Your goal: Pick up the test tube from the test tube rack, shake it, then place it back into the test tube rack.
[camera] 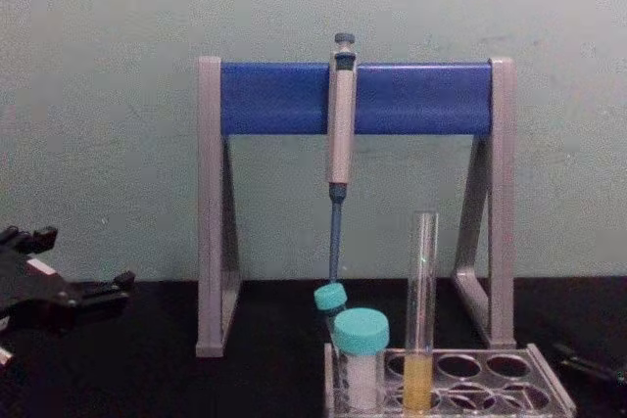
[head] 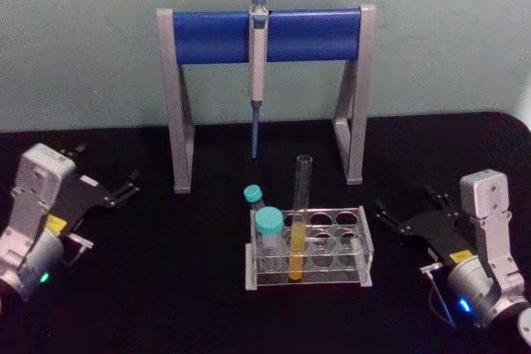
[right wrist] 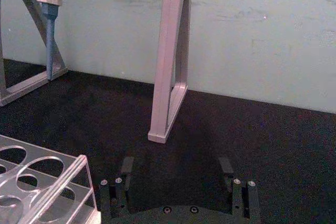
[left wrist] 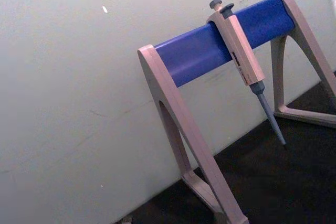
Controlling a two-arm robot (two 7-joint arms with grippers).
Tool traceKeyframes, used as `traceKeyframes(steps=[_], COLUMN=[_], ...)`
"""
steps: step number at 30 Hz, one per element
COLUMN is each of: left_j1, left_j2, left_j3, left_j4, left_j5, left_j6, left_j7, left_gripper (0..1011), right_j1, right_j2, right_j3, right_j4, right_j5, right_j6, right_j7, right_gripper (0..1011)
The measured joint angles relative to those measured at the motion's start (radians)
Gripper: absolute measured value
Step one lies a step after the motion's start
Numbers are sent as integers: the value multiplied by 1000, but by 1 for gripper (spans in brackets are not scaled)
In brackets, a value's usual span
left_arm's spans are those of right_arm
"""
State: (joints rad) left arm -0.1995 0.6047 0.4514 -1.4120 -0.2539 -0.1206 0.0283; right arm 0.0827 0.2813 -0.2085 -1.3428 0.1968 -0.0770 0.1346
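Start of run, nothing lifted yet. The test tube (head: pixel 299 220) stands upright in the front row of the test tube rack (head: pixel 362 248), second hole from the rack's left end, yellow-orange liquid filling roughly its lower third; two teal-capped tubes (head: pixel 268 230) sit in the left-end holes just beside it. The right gripper (head: pixel 407 215) rests low on the black table (head: pixel 166 288) to the right of the rack, well apart from the tube, its fingers (right wrist: pixel 126 167) spread and holding nothing. The left gripper (head: pixel 123 189) is parked at the far left, also spread and empty as far as the head view lets me judge. A pipette (camera: pixel 340 134) hangs on the blue-and-grey stand (camera: pixel 274 97) behind. Step in hand: approach and grasp. Next move likely calls for the right gripper to rise, come in above the rack and close on the bare glass above the teal caps, then lift straight up to clear the hole
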Motion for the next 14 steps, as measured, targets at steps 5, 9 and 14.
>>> traceKeyframes(steps=[5, 9, 14], left_j1=[0, 0, 0], left_j2=[0, 0, 0], left_j3=[0, 0, 0], left_j4=[0, 0, 0], left_j5=[0, 0, 0], left_j6=[0, 0, 0], left_j7=[0, 0, 0], left_gripper=[1001, 1001, 1001], right_j1=[0, 0, 0], right_j2=[0, 0, 0], right_j3=[0, 0, 0], right_j4=[0, 0, 0], right_j5=[0, 1, 1], right_j6=[0, -1, -1], right_j7=[0, 0, 0], right_gripper=[1000, 1000, 1000])
